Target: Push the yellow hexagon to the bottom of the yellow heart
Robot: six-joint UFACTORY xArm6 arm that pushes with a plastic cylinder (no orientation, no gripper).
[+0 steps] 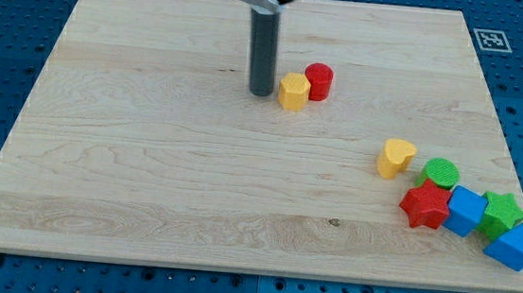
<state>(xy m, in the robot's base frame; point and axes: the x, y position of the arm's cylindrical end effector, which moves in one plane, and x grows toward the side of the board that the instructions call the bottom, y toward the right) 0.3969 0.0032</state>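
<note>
Nearest the view's bottom: one blue triangular block [511, 247], beside one blue cube [466, 210], one red star [425, 204], one green star [502, 212], one green cylinder [442, 172]. Farther up the surface [145, 174]: one yellow heart [395, 158], one red cylinder [318, 81] touching one yellow hexagon [293, 90]. Hexagon upright, no clear long axis. No hand: my tip [261, 93] just left of hexagon; contact unclear. Rod's top cut off.
</note>
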